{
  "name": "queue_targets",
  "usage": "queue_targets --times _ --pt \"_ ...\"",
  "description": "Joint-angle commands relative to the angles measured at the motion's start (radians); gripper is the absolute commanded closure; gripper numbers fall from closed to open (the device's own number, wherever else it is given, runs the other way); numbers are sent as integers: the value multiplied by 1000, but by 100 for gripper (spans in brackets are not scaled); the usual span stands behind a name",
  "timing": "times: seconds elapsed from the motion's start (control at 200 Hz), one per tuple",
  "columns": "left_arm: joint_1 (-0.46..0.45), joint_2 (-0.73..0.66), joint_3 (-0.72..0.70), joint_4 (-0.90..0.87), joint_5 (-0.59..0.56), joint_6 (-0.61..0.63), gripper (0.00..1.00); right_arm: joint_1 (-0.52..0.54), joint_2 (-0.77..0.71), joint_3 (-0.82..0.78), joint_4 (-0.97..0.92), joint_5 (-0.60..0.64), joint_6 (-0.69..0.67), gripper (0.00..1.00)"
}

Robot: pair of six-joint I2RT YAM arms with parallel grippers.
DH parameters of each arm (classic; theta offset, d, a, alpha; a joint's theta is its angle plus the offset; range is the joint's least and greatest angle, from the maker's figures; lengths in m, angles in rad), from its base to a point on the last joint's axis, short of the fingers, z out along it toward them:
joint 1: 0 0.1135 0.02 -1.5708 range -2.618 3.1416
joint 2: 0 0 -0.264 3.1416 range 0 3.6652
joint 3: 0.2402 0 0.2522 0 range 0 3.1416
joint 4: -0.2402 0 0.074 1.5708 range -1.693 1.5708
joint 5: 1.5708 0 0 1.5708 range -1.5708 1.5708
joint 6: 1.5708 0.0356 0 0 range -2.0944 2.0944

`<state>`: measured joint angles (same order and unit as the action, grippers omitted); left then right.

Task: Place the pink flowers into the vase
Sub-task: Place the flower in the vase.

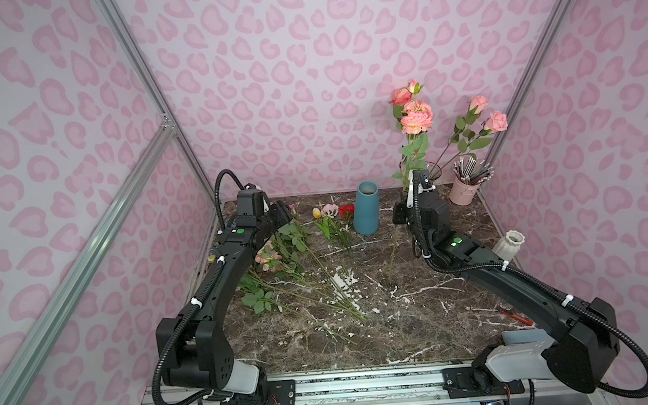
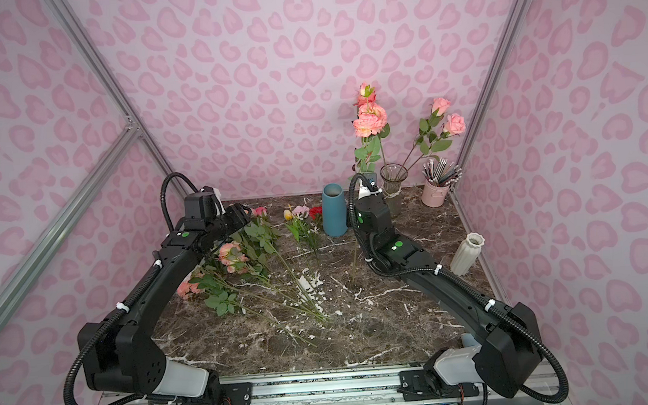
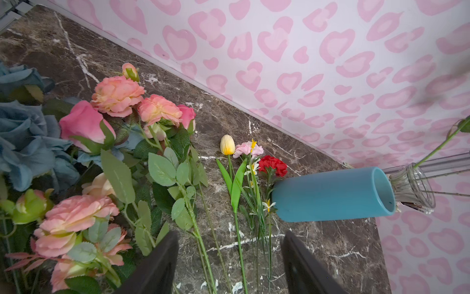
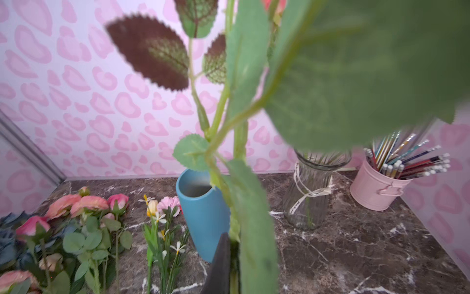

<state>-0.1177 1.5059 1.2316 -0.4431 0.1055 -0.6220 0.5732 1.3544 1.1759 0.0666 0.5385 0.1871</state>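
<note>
Right gripper point(image 4: 230, 248): jaws pressed together on the green stem of one pink spray, holding it upright just right of the blue vase point(image 1: 366, 208).
Held spray point(image 1: 416, 117): its blooms stand high above the blue vase's rim, and its stem rises between the blue vase and the glass vase point(image 2: 394, 185) (the lower end is hidden behind the arm).
Glass vase: right of the blue vase, by the back wall; pink rose stems lean out of it.
Left gripper point(image 3: 230, 233): jaws spread wide, gripping nothing, above green stems lying left of the blue vase.
Loose pink flowers point(image 3: 117, 95): lying on the marble table point(image 1: 418, 321) left of the blue vase, mixed with a blue hydrangea bunch point(image 3: 25, 142).
Small blooms: a yellow tulip point(image 3: 227, 145) and a red carnation point(image 3: 273, 164) lie just left of the blue vase, the carnation nearest it.
Pencil bucket point(image 1: 464, 193): right of the blue vase, beyond the glass vase.
</note>
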Motion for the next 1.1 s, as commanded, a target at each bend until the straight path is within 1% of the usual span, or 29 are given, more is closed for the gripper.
queue_targets --times 0.0,0.165,0.325,0.595,0.635,0.655,0.73,0.92,1.095 --pt "10 -6 -3 30 14 -5 32 -12 8 12 123 93 -41 100" --pt "29 -3 -9 30 26 -16 32 -21 1 6 232 136 -86 100" --pt "37 0 -12 36 43 -17 32 -24 12 38 333 172 -153 100" --pt "40 7 -17 45 63 -19 32 -32 84 162 497 184 -258 100" --pt "39 7 -17 47 68 -20 32 -33 100 177 505 183 -266 100" --pt "40 7 -17 48 71 -21 33 -35 109 216 506 181 -267 100" --pt "41 6 -18 48 76 -21 33 -40 143 271 514 174 -273 100" --pt "43 -3 -18 51 78 -21 32 -54 202 357 545 139 -265 100" --pt "47 -4 -20 54 92 -21 33 -64 279 501 500 101 -248 100"
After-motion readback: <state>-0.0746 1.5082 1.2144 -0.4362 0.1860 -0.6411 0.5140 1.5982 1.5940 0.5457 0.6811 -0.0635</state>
